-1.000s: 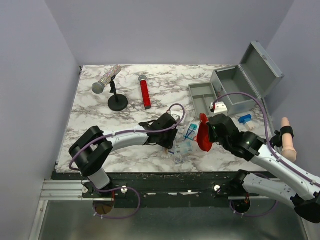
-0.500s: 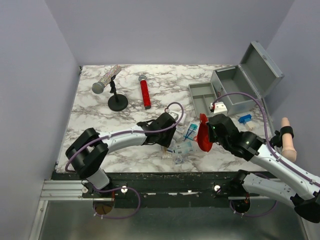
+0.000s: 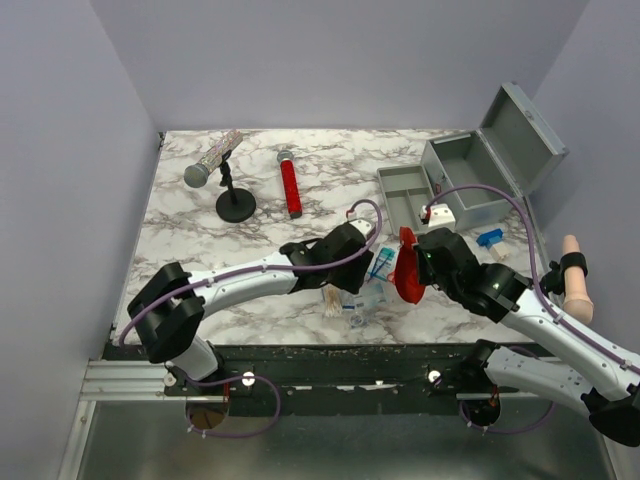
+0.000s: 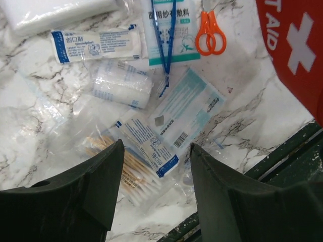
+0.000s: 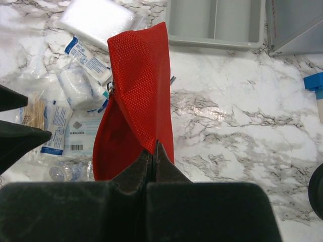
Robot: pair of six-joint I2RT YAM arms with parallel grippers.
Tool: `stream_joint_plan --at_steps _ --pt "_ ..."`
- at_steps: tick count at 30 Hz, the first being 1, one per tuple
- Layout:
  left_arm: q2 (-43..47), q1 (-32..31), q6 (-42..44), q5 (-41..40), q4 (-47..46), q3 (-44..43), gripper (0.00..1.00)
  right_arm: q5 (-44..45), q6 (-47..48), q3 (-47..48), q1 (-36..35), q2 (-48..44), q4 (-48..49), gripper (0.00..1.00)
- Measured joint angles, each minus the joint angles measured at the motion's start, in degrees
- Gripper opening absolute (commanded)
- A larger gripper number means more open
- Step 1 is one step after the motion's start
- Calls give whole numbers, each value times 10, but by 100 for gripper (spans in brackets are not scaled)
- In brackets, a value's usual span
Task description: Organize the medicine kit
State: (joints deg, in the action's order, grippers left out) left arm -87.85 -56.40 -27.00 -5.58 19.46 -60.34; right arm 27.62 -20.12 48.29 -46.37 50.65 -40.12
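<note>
The medicine kit (image 3: pixel 470 170) is a grey metal box at the back right, its lid (image 3: pixel 525 130) open. Its grey divided tray (image 3: pixel 408 192) lies beside it on the marble, also seen in the right wrist view as the tray (image 5: pixel 214 25). My right gripper (image 5: pixel 154 146) is shut on the upper edge of a red first-aid pouch (image 5: pixel 139 85), the pouch (image 3: pixel 405 270) hanging below it. My left gripper (image 4: pixel 156 146) is open, with nothing between its fingers. It hovers over a pile of loose supplies: dressing packets (image 4: pixel 184 113), a gauze roll (image 4: pixel 123 84), blue tweezers (image 4: pixel 164 35), orange scissors (image 4: pixel 209 33) and cotton swabs (image 4: pixel 128 169).
A microphone on a black stand (image 3: pixel 232 200) and a red cylinder (image 3: pixel 290 188) stand at the back left. A blue item (image 3: pixel 490 238) lies near the kit. The pile sits close to the table's front edge (image 4: pixel 282 151).
My left arm has reached to the right over the supply pile and its jaws have opened wider. The right gripper and red pouch have not moved.
</note>
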Motion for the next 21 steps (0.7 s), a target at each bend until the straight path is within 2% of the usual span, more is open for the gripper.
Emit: stream_joint_plan --at_steps 5,21 --pt "-40 -7 -14 -6 5 -1 57 0 -4 0 0 -3 0 1" --pt "-91 -7 -67 -27 7 7 52 0 -8 0 0 -3 0 1"
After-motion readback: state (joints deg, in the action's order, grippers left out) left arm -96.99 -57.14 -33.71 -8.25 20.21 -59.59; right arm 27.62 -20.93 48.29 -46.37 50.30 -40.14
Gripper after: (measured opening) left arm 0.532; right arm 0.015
